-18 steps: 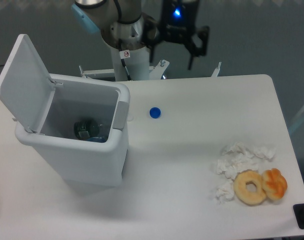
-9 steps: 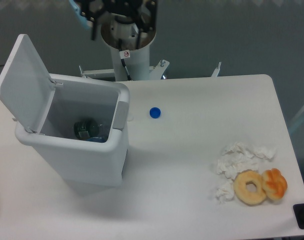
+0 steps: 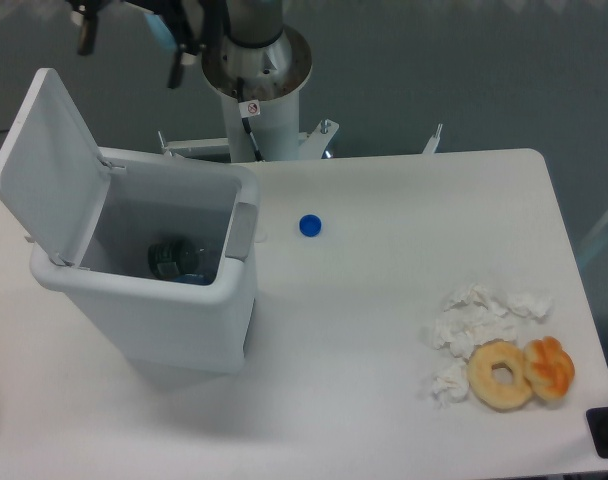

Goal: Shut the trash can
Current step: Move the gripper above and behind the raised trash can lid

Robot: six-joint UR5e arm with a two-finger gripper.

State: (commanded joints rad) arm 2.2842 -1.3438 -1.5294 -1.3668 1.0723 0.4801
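One trash can (image 3: 174, 300) stands on the left part of the white table (image 3: 384, 330), by far the biggest thing there; its body is a white rectangular bin with rounded corners, upright though leaning slightly in this overhead view, and its mouth faces up toward the camera; the mouth's longer side runs roughly from left to right. Its flat lid (image 3: 46, 165) is raised, hinged along the left rim and tilted up and away to the left, so the bin is open; a grey latch tab (image 3: 241, 232) sits on the right wall, facing the middle of the table; a dark round item (image 3: 167, 258) lies at the bottom inside.

Up at the top left edge, above and behind the raised lid, the gripper (image 3: 129, 45) hangs in the air, well apart from the bin; its two dark fingers stand spread wide with nothing between them.

A blue cap (image 3: 309, 226) lies just right of the bin; crumpled tissues (image 3: 479, 320), a ring doughnut (image 3: 501, 375) and an orange pastry (image 3: 550, 368) touching it sit near the right front corner.
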